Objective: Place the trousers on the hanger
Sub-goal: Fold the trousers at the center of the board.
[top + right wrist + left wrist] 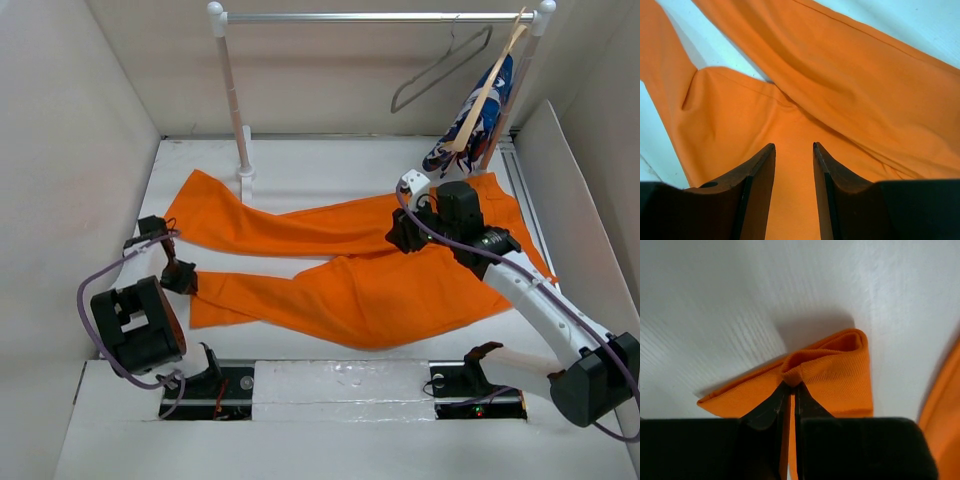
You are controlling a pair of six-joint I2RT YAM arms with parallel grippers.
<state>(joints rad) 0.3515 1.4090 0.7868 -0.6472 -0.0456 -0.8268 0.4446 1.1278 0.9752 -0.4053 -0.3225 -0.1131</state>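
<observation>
The left jaws are clamped on only a small pinch of hem at one leg end of the trousers (350,270), which lie spread flat on the white counter (300,160). So thin a bite could slip once lifted. The right jaws stand apart above where the legs meet, holding nothing. The wire hanger (424,70) hangs on the rail (380,17), well apart. Pale walls (70,150) close in the counter.
</observation>
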